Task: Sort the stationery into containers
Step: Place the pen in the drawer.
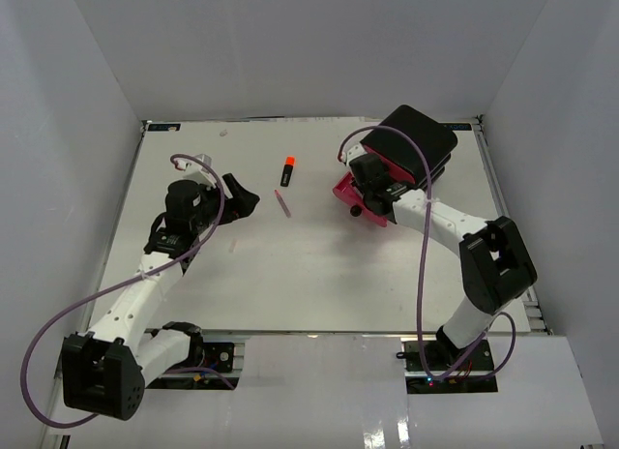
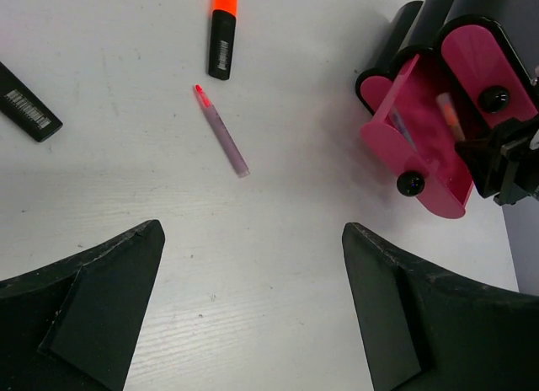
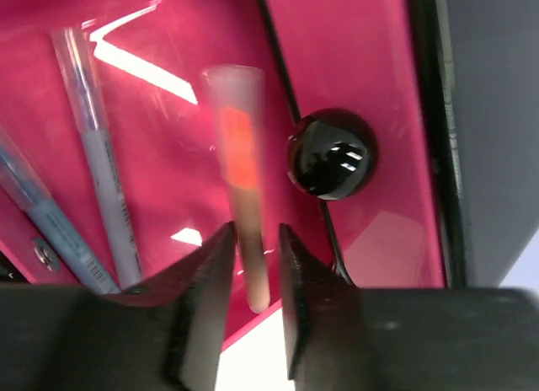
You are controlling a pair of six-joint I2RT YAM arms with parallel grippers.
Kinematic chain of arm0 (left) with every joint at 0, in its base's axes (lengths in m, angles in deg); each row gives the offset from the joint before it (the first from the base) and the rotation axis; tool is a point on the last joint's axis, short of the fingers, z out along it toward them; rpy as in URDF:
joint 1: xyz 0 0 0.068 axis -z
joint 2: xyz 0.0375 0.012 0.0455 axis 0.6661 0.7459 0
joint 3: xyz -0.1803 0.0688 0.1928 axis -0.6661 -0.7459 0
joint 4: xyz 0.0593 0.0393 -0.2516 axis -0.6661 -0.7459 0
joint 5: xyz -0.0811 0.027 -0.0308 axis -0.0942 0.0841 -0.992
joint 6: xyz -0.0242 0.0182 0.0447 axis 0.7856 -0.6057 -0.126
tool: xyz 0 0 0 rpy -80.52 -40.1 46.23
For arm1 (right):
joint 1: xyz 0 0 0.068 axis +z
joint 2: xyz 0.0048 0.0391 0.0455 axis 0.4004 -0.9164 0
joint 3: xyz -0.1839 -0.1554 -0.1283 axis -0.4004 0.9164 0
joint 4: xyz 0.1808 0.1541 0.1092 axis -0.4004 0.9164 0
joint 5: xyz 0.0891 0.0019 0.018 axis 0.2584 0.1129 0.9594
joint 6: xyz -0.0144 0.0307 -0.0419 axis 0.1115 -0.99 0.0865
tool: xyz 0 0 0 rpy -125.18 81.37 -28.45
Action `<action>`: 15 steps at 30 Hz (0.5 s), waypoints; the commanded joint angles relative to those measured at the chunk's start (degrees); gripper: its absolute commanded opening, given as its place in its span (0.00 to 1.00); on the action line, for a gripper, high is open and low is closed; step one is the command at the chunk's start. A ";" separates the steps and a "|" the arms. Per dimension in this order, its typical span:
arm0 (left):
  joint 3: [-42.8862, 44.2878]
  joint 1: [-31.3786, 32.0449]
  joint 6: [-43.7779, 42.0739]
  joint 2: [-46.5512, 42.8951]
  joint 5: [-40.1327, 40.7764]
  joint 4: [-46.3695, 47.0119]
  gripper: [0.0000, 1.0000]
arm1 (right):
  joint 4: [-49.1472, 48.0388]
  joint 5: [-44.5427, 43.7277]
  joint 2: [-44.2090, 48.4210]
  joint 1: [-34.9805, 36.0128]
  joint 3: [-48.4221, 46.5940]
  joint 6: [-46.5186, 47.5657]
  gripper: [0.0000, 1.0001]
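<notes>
Sorting station, drawer stage. The black box [image 1: 422,139] of pink-fronted drawers stands at the far right of the table [image 1: 319,275]. Its middle drawer [image 2: 381,145] is pulled out, while the one above it [image 2: 472,61] looks pushed in. The open drawer holds a pale pen [image 3: 97,163] and a blue pen [image 3: 38,210] lying side by side along its floor, near the black knob [image 3: 331,153]. The right gripper [image 3: 257,239] hangs over this drawer with its jaws nearly together about a pastel orange pen [image 3: 238,155]. They have let it go, and the pen is blurred. The left gripper [image 2: 253,231] hovers over bare table, spread wide and empty. Beyond it lie an orange-capped highlighter [image 2: 222,35] and a thin pinkish pen [image 2: 223,131], near each other but apart, and a black barcoded item [image 2: 25,106] is cut off at the left edge. The highlighter is probably light, stiff and smooth-sided — best pinched across the middle of its stubby body. The thin pen lies flat and may roll or skid, so it is best pinched across its middle as well.
</notes>
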 commanded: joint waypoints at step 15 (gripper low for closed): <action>4.90 -2.85 -1.43 2.50 2.34 -6.12 0.98 | 3.44 25.01 14.03 3.05 -6.95 -7.97 0.94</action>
